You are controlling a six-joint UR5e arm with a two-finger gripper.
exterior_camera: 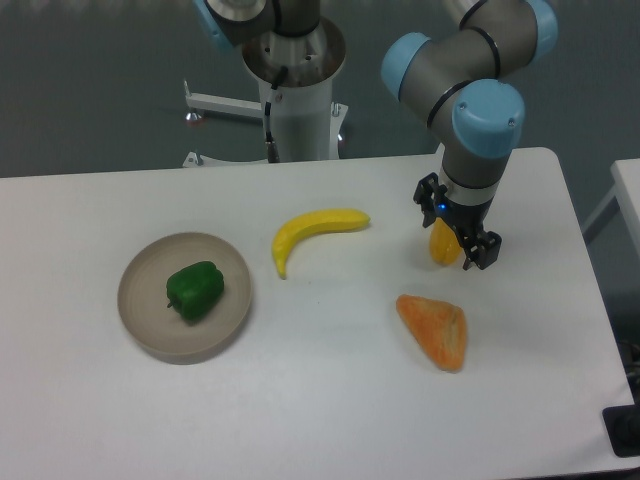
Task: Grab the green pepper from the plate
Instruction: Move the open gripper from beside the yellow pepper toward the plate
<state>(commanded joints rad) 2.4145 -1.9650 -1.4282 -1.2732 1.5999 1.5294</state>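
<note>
The green pepper (195, 290) is glossy and dark green and lies inside the plate (143, 318), a round beige dish at the left of the table. My gripper (457, 238) hangs far off to the right, over the right half of the table. Its fingers stand wide apart, open, high above a small yellow-orange pepper (443, 245) that lies on the table. The fingers do not look pressed onto it. Nothing touches the green pepper.
A yellow banana (312, 232) lies between the plate and the gripper. An orange wedge-shaped object (435, 330) rests in front of the gripper. The arm's base column (298, 95) stands at the table's back edge.
</note>
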